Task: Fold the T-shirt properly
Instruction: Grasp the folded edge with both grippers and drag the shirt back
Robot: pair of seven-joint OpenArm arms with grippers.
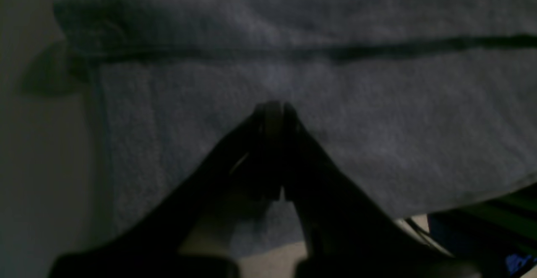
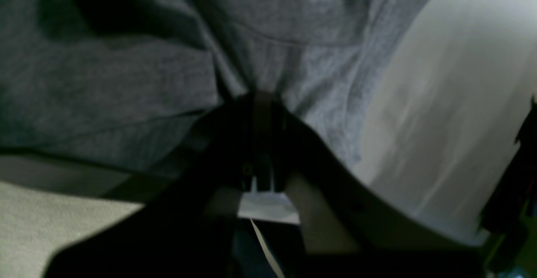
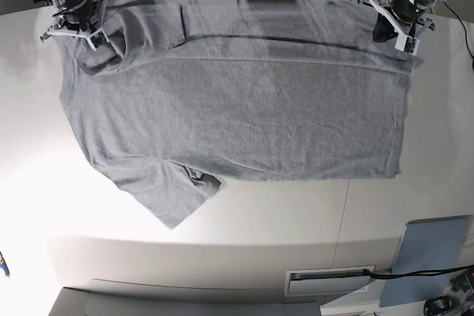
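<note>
T-shirt (image 3: pixel 244 101), one, two claws seemingly gripping it

Heather-grey T-shirt (image 3: pixel 244 101) on white table (image 3: pixel 244 212); grey-blue panel (image 3: pixel 428 257).

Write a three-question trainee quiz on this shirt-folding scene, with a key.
1. True or false: both tools are shut on the T-shirt.
2. Which tool grips the sleeve end: A) left tool B) right tool?
3. What lies at the table's near right corner in the base view?

Key: 1 true. 2 B. 3 A flat grey-blue panel.
</note>
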